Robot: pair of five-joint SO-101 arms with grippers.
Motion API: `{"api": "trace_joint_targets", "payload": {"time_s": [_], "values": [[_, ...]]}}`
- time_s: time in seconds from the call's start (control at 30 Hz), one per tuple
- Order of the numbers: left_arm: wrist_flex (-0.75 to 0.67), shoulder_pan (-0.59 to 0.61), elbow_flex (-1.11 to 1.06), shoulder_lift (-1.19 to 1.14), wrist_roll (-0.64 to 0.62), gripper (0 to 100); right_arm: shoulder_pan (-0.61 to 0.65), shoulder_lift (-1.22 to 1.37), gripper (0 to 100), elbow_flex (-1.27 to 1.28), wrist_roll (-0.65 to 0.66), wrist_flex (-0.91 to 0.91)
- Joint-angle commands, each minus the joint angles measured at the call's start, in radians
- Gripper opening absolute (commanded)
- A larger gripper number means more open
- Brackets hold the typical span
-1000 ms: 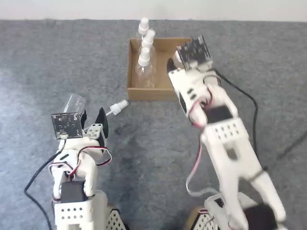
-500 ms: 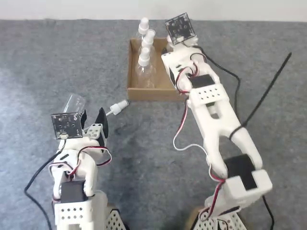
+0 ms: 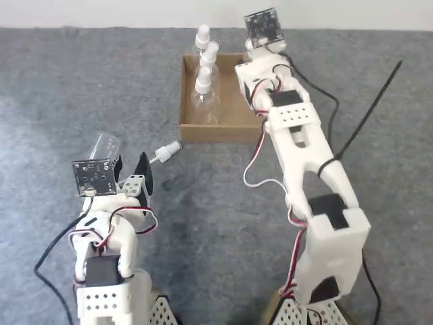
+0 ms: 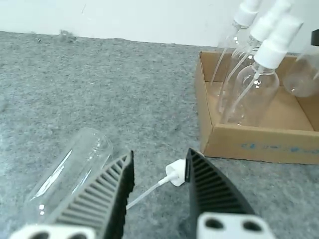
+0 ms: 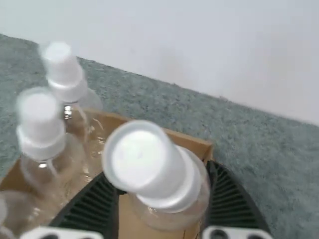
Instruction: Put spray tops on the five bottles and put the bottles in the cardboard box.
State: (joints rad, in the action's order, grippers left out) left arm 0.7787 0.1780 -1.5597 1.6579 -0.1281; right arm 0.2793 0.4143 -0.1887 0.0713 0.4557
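The cardboard box stands at the back of the grey table with three capped clear bottles along its left side. My right gripper is shut on a fourth bottle with a white spray top, held over the box's right half. My left gripper stands open at the front left. Just past its fingertips lies a loose spray top with its thin tube. An uncapped bottle lies on its side beside the left gripper.
Grey carpet covers the table, and a white wall runs behind it. The right arm stretches over the middle right up to the box. A black cable trails at the right.
The right arm has stretched farther back over the box with its bottle. The left arm, the loose spray top and the lying bottle have not moved.
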Motion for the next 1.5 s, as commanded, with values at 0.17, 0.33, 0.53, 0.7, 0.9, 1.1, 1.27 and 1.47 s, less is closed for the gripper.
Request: {"api": "trace_joint_targets", "payload": {"time_s": [0.17, 0.33, 0.53, 0.7, 0.9, 1.1, 1.27, 1.47], "values": [[-0.003, 0.005, 0.048, 0.012, 0.005, 16, -0.033, 0.179, 11.4, -0.361, -0.080, 0.142], [-0.003, 0.005, 0.048, 0.012, 0.005, 16, -0.035, 0.295, 11.4, -0.500, -0.080, 0.189], [-0.003, 0.005, 0.048, 0.012, 0.005, 16, -0.045, 0.381, 11.6, -0.606, -0.080, 0.245], [-0.003, 0.005, 0.048, 0.012, 0.005, 16, -0.045, 0.420, 11.8, -0.606, -0.078, 0.226], [-0.003, 0.005, 0.048, 0.012, 0.005, 16, -0.059, 0.450, 12.0, -0.606, -0.078, 0.208], [-0.003, 0.005, 0.048, 0.012, 0.005, 16, -0.061, 0.524, 12.0, -0.606, -0.077, 0.140], [-0.003, 0.005, 0.048, 0.012, 0.005, 16, -0.061, 0.541, 12.1, -0.606, -0.020, 0.130], [-0.003, 0.005, 0.048, 0.012, 0.006, 16, -0.061, 0.541, 17.7, -0.606, -0.020, 0.139]]}}
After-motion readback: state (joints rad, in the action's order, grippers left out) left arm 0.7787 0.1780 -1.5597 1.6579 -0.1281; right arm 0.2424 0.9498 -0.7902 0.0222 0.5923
